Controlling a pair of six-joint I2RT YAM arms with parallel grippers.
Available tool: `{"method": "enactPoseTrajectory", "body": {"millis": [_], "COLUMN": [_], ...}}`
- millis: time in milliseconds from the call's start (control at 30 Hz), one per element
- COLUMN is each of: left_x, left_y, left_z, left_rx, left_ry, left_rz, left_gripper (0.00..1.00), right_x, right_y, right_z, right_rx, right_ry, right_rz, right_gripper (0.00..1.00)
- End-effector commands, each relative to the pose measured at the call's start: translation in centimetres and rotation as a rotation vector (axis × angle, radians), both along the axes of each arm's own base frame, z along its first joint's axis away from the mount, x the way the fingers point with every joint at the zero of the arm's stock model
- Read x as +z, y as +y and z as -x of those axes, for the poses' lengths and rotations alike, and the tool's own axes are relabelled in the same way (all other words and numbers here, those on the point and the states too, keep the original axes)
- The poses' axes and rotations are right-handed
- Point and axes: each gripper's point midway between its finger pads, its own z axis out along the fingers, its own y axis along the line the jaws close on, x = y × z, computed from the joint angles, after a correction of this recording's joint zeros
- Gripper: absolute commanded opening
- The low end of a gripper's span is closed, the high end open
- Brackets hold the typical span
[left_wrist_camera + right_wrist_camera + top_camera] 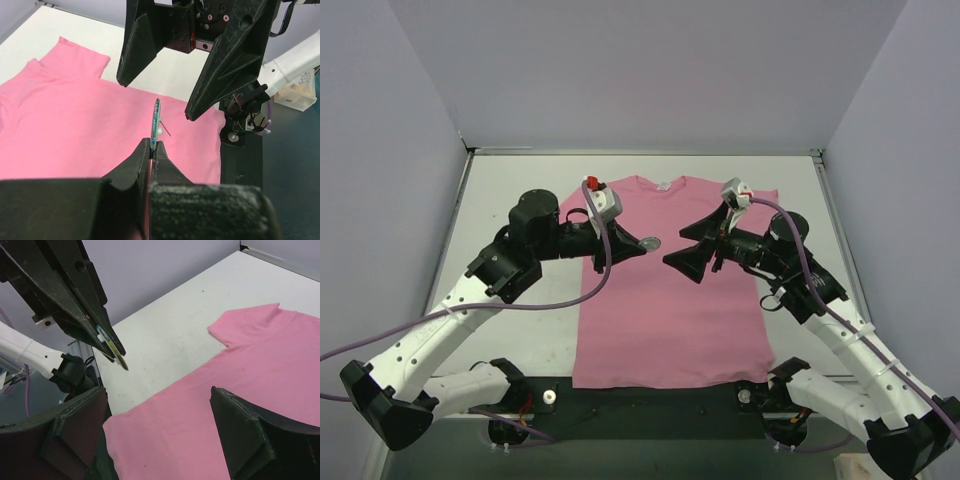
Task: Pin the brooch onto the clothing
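White counter (510, 185) is carrying pink T-shirt (665, 320), lying flat. R gripper (673, 247) is hovering over chest, jaws spread wide. L gripper (642, 245) is facing it, jaws pinching brooch (157, 120) edge-on at tips, just ahead of R's opening.

White perforated links (430, 345), black joint housings (532, 215), purple cables (540, 304), black left end effector (642, 245) and right end effector (674, 247).

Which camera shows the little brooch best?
The left wrist view: the brooch is close up, edge-on, pinched by the left gripper, its pin showing. The right wrist view shows it smaller, partly hidden by the fingers. The top view shows only a tiny disc over the T-shirt.
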Motion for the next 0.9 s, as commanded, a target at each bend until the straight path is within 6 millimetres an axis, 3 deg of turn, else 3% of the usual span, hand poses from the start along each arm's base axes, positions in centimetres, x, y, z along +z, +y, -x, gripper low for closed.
{"method": "enactPoseTrajectory", "body": {"millis": [0,200,300,433,533,867], "left_x": [0.1,0.0,0.0,-0.3,-0.5,-0.5], "left_y": [-0.2,-0.4,-0.4,-0.4,-0.5,-0.8], "left_z": [0.0,0.4,0.4,0.5,0.6,0.7], "left_rx": [-0.023,-0.054,-0.055,-0.065,-0.072,-0.089], "left_ry": [0.003,0.019,0.019,0.030,0.038,0.045], "left_rz": [-0.026,-0.034,-0.034,-0.041,-0.045,-0.047], "left_gripper": [0.00,0.00,0.00,0.00,0.00,0.00], "right_x": [2.9,3.1,3.1,3.3,3.4,4.0], "right_y": [0.9,2.3,2.9,3.0,3.0,3.3], "right_z": [-0.2,-0.5,-0.4,-0.4,-0.4,-0.3], "right_rx": [0.049,0.135,0.173,0.177,0.175,0.193], "right_ry": [-0.082,-0.048,-0.027,-0.028,-0.032,-0.026], "right_rz": [-0.075,-0.085,-0.087,-0.098,-0.100,-0.131], "right_gripper": [0.86,0.76,0.67,0.47,0.40,0.26]}}
